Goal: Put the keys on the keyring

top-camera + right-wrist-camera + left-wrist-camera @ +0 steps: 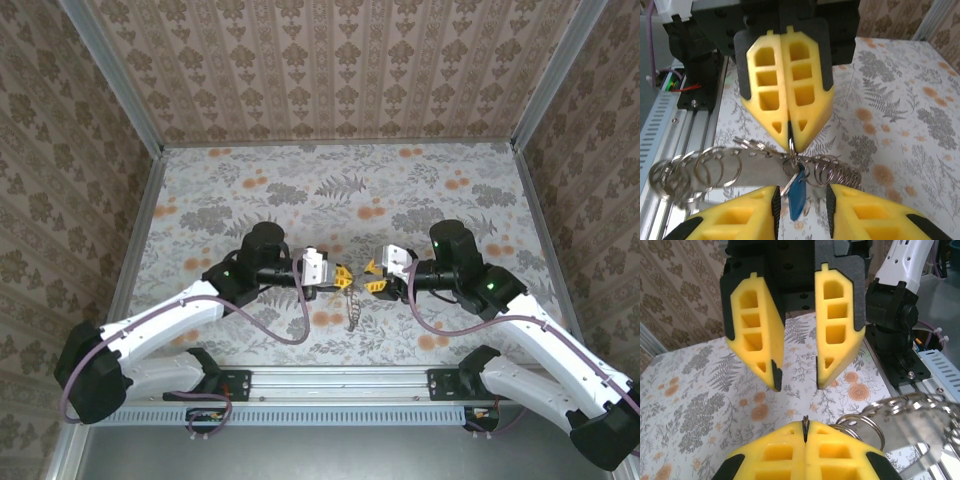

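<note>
From above, the left tool (342,272) is pinched shut on the keyring (352,310), whose chain of linked rings droops below it toward the floral counter (300,190); the right tool (377,278) faces it, just beside. The left wrist view has the right tool's jaws parted. In the right wrist view the blue key (797,192) dangles below the left tool, between those jaws, seemingly untouched. Light, floppy, slick metal: best gripped by the key's flat head. Patterned walls (330,70) enclose the counter
</note>
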### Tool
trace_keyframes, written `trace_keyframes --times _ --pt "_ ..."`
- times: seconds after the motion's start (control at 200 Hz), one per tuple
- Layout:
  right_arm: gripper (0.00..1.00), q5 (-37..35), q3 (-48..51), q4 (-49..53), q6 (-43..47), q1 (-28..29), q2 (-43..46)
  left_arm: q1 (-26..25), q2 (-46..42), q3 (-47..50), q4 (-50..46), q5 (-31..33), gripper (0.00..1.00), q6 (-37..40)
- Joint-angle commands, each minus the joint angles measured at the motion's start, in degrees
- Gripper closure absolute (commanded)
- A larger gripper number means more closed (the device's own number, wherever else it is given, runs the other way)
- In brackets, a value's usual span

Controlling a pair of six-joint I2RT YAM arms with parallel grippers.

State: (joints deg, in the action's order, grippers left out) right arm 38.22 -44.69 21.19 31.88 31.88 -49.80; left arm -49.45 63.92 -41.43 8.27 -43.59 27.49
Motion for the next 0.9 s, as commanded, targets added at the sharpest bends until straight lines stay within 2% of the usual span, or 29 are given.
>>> trace_keyframes --times 0.0,0.095,0.18,0.245,0.355,0.565,0.685,0.765,0.84,0.895 --pt "0.66 1.7 2.0 -4.4 -2.3 1.6 -0.8 0.1 -2.3 1.2 7.3 -2.5 1.00 0.4" --pt "0.65 -0.5 3.1 -5.4 -2.5 2.4 -1.2 0.1 -2.9 1.7 7.7 -2.8 1.00 0.3" --pt "0.53 -2.0 4.9 -6.4 -2.6 2.3 -1.1 0.1 -3.4 1.9 7.6 -3.6 1.00 0.2" --pt "0.50 -2.5 5.7 -6.4 -2.7 2.3 -1.6 0.2 -3.7 2.0 7.4 -4.4 1.00 0.3" --pt "0.49 -1.8 6.5 -7.4 -3.5 2.3 -2.6 0.4 -4.3 2.2 7.2 -5.4 1.00 0.5" --pt "0.49 -0.2 10.8 -20.7 -10.9 2.8 -3.7 0.4 -4.5 2.1 6.7 -6.6 1.00 0.8" --pt "0.51 0.5 11.6 -24.3 -12.5 4.0 -5.1 0.4 -4.2 1.8 6.6 -6.5 1.00 0.6" --pt "0.54 -0.1 12.4 -26.8 -13.3 4.8 -5.6 0.4 -4.1 1.6 6.5 -6.2 1.00 0.6" --pt "0.76 -0.4 13.2 -29.1 -14.2 4.9 -5.3 0.5 -4.1 1.2 6.0 -6.1 1.00 0.8" --pt "0.86 -0.8 13.6 -29.5 -14.2 4.9 -4.5 0.5 -4.1 1.1 5.7 -6.1 1.00 0.8"
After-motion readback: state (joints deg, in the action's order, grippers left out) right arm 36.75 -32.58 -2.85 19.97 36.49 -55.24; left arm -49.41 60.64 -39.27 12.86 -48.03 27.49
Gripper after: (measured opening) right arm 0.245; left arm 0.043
